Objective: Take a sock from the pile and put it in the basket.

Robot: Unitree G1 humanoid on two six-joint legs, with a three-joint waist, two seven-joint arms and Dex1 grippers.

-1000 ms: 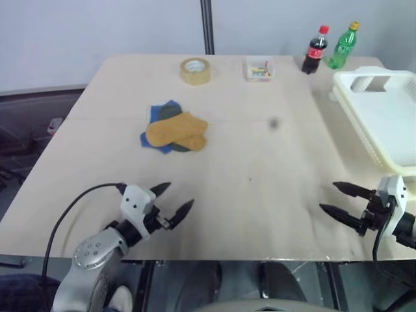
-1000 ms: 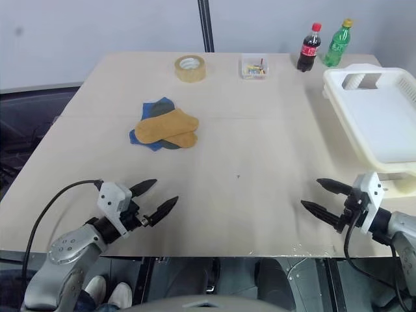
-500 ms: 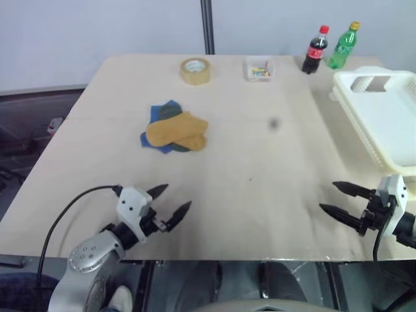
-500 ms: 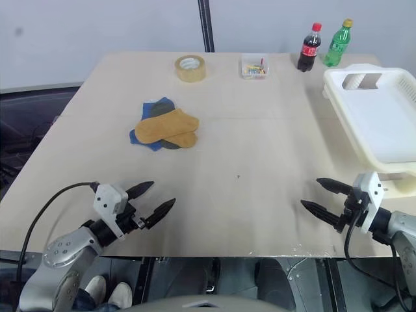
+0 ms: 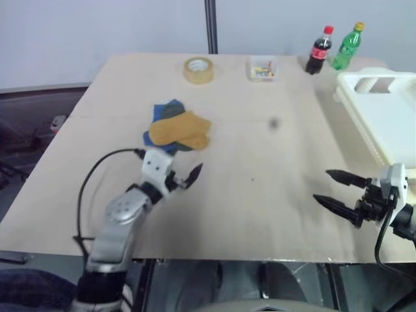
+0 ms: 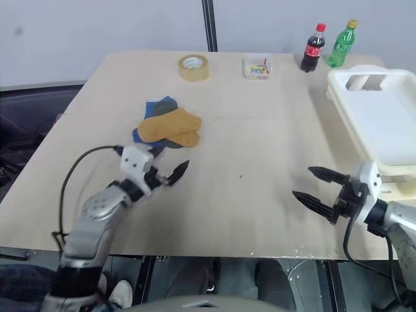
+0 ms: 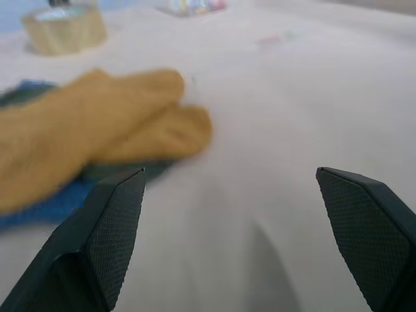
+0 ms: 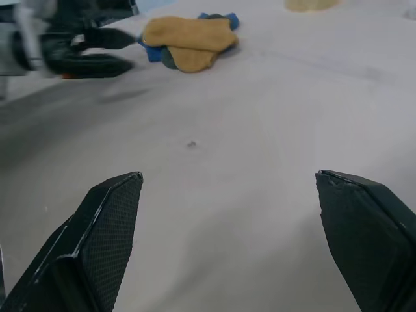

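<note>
At the near right, the right pincer [image 6: 322,188] hovers over the bench [image 6: 260,143] with its fingers spread wide and nothing between them, much where it was a second ago. The left pincer [image 5: 185,170] is the one that has changed: a second ago it hung at the near left edge of the bench, and it has since reached forward toward the far side, so that it now sits just short of the pile [image 5: 177,129]. Its fingers stand wide apart and empty; in the left wrist view the mustard sock [image 7: 97,130] lies just ahead of them, on top of the blue and dark ones.

That reach suggests the grasp is about to begin, with the top yellow sock the likeliest pick. No sock has been lifted yet, so the task is at its start.

The basket [image 6: 383,117] stands at the right edge of the bench, well apart from the pile. Along the far edge sit a tape roll [image 5: 197,69], a small clear box [image 5: 263,68] and two bottles [image 5: 333,49].
</note>
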